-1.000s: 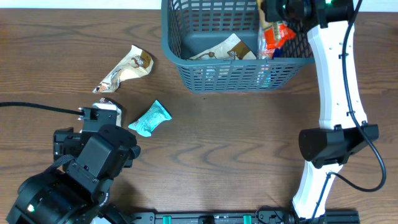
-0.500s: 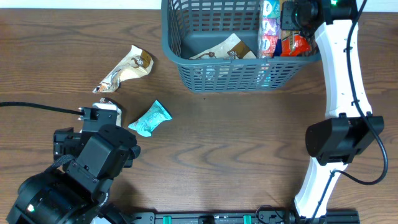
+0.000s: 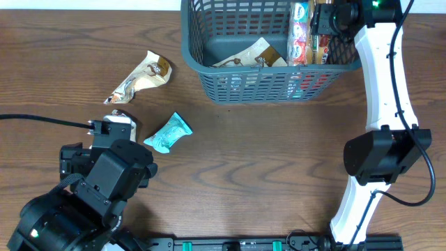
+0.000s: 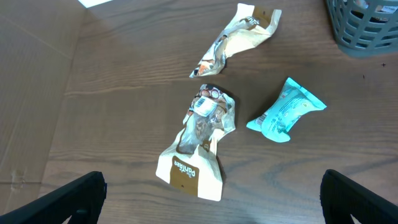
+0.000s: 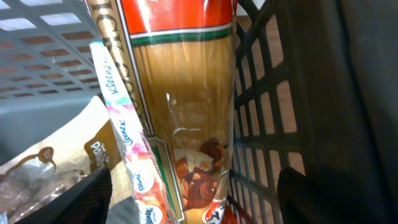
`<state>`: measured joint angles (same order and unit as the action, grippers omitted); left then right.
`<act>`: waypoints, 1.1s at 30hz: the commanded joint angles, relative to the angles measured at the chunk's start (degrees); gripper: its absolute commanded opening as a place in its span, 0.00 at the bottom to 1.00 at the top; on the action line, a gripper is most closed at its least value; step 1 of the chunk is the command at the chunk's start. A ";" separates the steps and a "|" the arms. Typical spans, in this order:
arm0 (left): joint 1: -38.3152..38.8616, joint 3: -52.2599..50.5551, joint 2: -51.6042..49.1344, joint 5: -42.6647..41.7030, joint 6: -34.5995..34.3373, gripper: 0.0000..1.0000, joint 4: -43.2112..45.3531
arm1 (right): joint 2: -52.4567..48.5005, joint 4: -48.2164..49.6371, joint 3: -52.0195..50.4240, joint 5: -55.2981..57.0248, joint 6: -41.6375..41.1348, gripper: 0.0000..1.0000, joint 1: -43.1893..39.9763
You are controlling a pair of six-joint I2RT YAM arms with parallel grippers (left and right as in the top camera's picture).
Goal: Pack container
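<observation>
Overhead view: the container point(image 3: 198, 70) sits at the far edge of the surface point(image 3: 279, 160), the right gripper point(image 3: 326, 19) above its right end. Loose packets lie well left of it, nearest the left arm point(image 3: 90, 188).

Left wrist view: the left gripper point(image 4: 214, 208) gapes wide and empty. A brown packet point(image 4: 199, 140) lies just ahead, its long axis pointing away. Only the container's corner shows.

Right wrist view: fingers are spread, with a spaghetti packet point(image 5: 186, 124) upright between them against the lattice wall, apparently ungripped. Its ends are cut off.
</observation>
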<state>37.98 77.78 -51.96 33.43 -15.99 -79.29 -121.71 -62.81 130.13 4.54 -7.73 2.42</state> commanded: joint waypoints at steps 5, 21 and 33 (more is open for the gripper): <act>-0.20 1.09 0.00 0.66 0.94 0.99 -0.15 | 1.49 2.03 2.64 -5.16 3.02 0.80 -0.09; -0.20 1.09 0.00 0.66 0.94 0.98 -0.17 | 1.81 -10.27 41.33 10.56 7.91 0.95 -5.35; -0.20 1.09 0.00 0.66 0.94 0.99 -0.17 | 4.11 -28.98 44.81 15.39 -4.94 0.99 -18.91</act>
<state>37.98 77.78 -51.96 33.41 -15.99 -79.31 -117.82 -90.52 175.06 19.33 -8.51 -14.68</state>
